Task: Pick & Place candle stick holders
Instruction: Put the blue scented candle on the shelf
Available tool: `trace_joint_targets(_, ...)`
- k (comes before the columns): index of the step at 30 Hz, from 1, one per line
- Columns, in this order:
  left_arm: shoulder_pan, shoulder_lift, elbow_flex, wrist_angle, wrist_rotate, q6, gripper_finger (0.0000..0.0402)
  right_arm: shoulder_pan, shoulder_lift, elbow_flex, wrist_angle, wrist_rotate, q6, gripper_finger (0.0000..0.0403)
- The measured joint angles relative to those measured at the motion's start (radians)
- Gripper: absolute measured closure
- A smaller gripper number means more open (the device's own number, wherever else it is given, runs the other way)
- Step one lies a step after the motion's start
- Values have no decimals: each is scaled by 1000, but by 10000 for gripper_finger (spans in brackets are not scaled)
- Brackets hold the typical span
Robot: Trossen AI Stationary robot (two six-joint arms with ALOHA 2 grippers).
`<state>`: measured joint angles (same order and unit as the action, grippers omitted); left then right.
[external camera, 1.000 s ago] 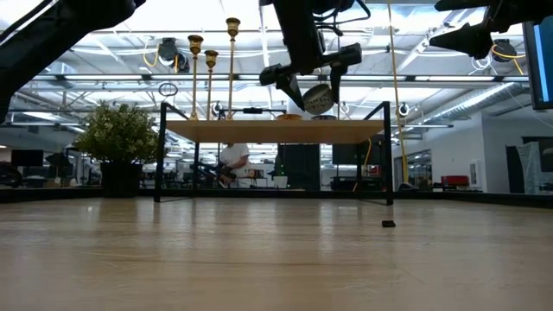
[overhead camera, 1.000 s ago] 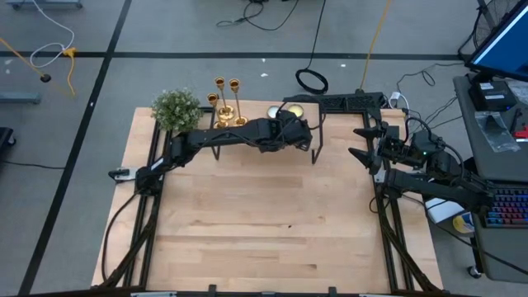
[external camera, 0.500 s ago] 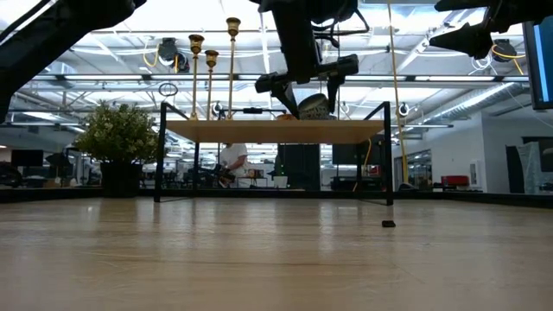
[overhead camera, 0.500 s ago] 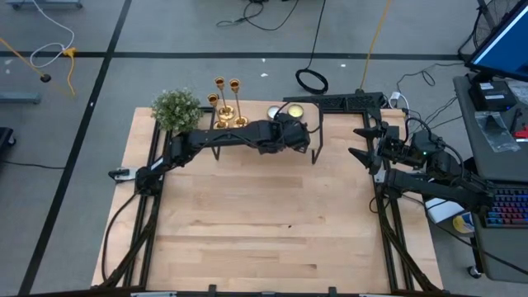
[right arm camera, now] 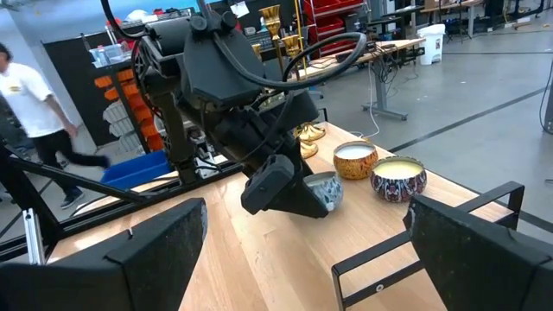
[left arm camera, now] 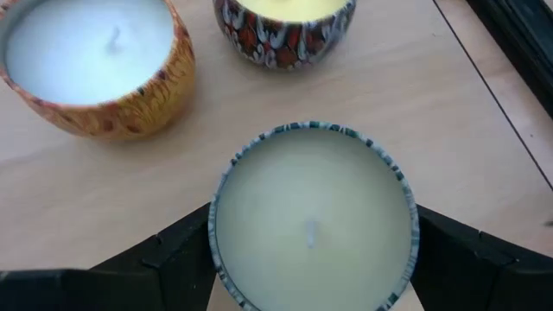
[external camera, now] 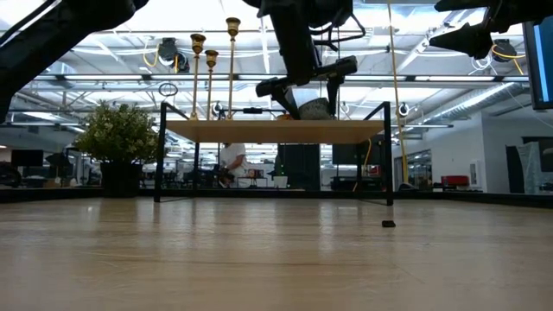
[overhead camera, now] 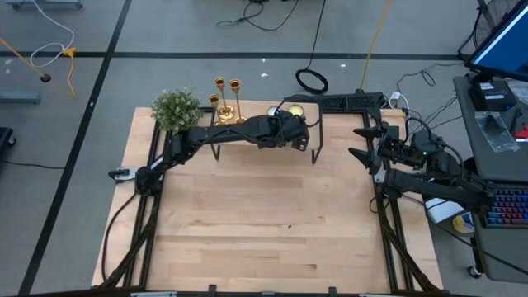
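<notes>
Candle stick holders (overhead camera: 226, 106): three, gold, upright at the counter's (overhead camera: 247, 223) far edge beside green plant (overhead camera: 176, 108). Left gripper (left arm camera: 311, 259): fingers (left arm camera: 173, 259) spread around blue-rimmed candle (left arm camera: 313, 216), on raised shelf (external camera: 276, 130) near two other candles. Right gripper (overhead camera: 363, 142): fingers parted, idle at right edge.

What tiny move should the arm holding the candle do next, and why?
Probably let go and lift straight up. The left gripper has the blue-rimmed candle low over the wooden shelf, seemingly resting on it, close beside the orange candle and the patterned candle. Rising straight up should avoid bumping those neighbours.
</notes>
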<state>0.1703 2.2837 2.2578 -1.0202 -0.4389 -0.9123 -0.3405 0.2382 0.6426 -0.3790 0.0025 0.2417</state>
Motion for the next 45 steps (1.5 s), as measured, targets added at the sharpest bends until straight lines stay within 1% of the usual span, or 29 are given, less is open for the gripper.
trace_joint_targets(11, 7, 0, 0, 1, 24, 1, 89, 0, 0, 0, 0, 0, 0, 23)
trace_joint_targets(19, 21, 0, 0, 1, 96, 13, 89, 0, 0, 0, 0, -2, 6, 22)
trace_joint_targets(30, 21, 0, 0, 1, 97, -3, 89, 0, 0, 0, 0, -3, 7, 22)
trace_joint_targets(39, 21, 0, 0, 0, 98, 18, 89, 0, 0, 0, 0, -3, 7, 23)
trace_joint_targets(42, 21, 2, 0, -1, 104, 23, 82, 0, 0, 0, 0, -3, 5, 23)
trace_joint_targets(45, 20, 3, -1, -2, 104, 33, 63, 0, 0, 0, 0, -3, 5, 23)
